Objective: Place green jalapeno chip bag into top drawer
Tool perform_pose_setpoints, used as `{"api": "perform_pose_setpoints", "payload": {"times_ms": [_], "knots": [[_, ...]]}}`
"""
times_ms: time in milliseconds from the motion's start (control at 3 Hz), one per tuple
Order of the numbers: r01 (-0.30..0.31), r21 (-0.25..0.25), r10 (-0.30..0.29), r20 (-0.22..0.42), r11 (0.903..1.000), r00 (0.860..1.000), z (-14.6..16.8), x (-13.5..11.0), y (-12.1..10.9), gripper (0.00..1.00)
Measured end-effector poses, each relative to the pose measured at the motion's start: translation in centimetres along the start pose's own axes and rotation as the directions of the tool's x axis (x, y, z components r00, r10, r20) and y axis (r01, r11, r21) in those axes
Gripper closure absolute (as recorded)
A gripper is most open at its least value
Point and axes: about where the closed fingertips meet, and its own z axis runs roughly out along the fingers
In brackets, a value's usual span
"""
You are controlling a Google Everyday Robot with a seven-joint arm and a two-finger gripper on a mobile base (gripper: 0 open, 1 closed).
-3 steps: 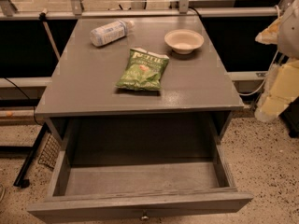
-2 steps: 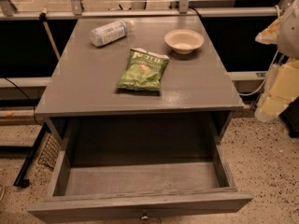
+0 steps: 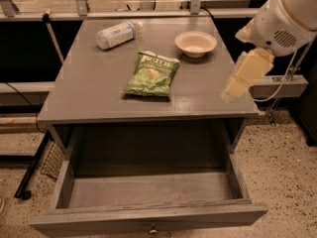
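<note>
The small crinkly light-green jalapeno chip bag (image 3: 151, 74) lies flat on the grey wooden table top (image 3: 94, 90), near the middle, its white lettering at the far end. It sits well to the left of the cream-coloured gripper (image 3: 233, 88) in this view, with bare table between them. The gripper hangs over the right-hand edge of the table top, tilted down and inward. Open or closed? It is open, and it holds nothing that can be seen.

Below and left of the gripper, the wide, shallow grey wooden top drawer (image 3: 148, 190) stands pulled out toward the camera. Its small round metal knob (image 3: 153, 229) shows at the centre of its front.

Beyond the gripper, further back on the table, sits a shallow cream-white round bowl (image 3: 195, 42). Farther left again, a clear plastic bottle with a white label (image 3: 116, 33) lies on its side. The bulky white arm housing (image 3: 287, 14) rises above and to the right of the gripper.
</note>
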Motion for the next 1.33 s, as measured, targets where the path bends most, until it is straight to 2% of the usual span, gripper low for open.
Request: {"api": "perform_pose_setpoints", "payload": {"times_ms": [333, 667, 1333], "knots": [[-0.063, -0.01, 0.064, 0.044, 0.9979, 0.997, 4.5, -4.0, -0.4, 0.0], [-0.063, -0.01, 0.064, 0.044, 0.9979, 0.997, 4.5, -4.0, -0.4, 0.0], [-0.144, -0.127, 0.156, 0.089, 0.9814, 0.984, 12.2, -6.6, -0.7, 0.0]]}}
